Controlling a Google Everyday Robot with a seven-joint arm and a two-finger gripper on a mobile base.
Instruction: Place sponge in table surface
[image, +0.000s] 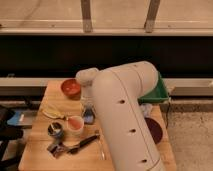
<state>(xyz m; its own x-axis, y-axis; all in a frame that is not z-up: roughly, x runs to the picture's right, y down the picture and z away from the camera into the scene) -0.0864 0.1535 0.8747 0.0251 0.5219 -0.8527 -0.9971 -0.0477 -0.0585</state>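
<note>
Broadly, the tan tabletop (42, 150) spans the lower view, with the white arm (125, 115) bent over it. A pink cup (75, 125) stands near the middle. Just right of it lies the blue sponge (89, 118), with the hand (88, 108) directly above; whether the hand grasps it cannot be told.

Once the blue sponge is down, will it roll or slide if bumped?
The sponge looks flat and blocky, so it shouldn't roll on the table surface. Being small, it is probably light, so a bump could slide it toward the pink cup beside it. The pincer hangs just above it.
</note>
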